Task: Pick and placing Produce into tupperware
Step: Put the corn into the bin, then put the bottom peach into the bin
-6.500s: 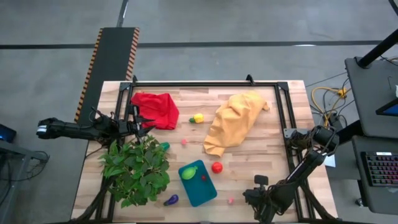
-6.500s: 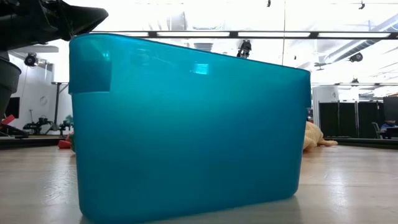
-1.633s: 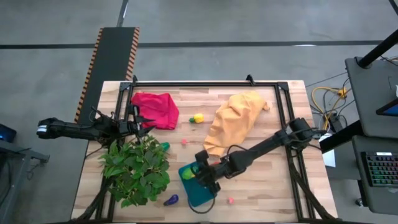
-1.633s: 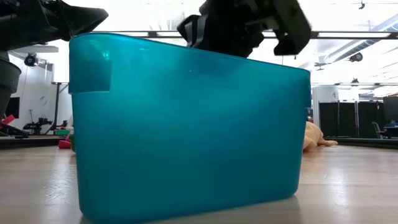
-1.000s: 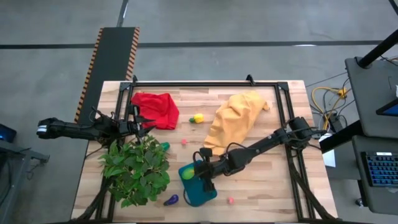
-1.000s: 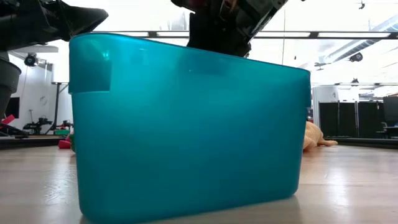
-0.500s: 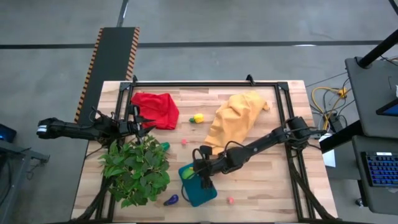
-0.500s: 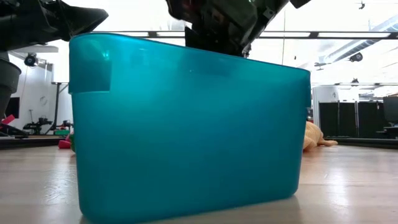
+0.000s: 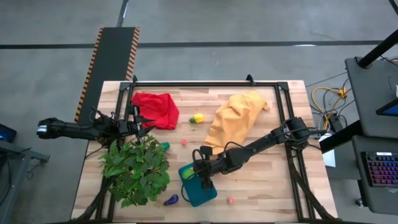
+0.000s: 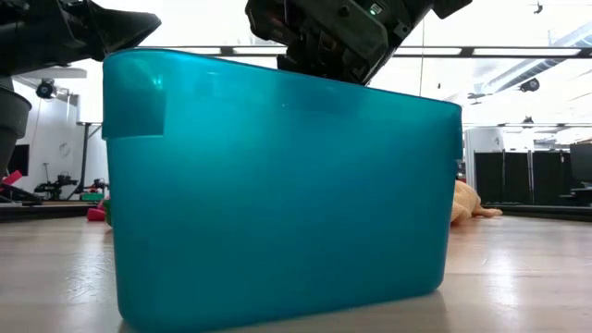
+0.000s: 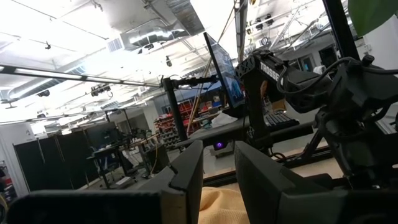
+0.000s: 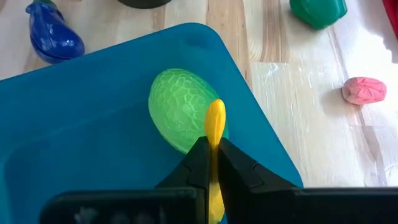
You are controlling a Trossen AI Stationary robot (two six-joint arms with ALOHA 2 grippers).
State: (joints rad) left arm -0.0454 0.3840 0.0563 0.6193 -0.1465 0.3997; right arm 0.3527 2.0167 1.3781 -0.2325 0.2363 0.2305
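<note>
Right gripper (image 12: 211,163) over the tupperware (image 9: 198,184) near the table's front edge, fingers clamped on a thin yellow produce piece (image 12: 215,134) above the green fruit (image 12: 185,116) already inside; release low, clear of the rim, so it cannot bounce out; left gripper (image 11: 217,167) idle at the left edge, slightly parted, empty; leafy plant (image 9: 137,169) crowds the container's left; purple produce (image 9: 171,200), pink piece (image 9: 231,200) remain outside
</note>
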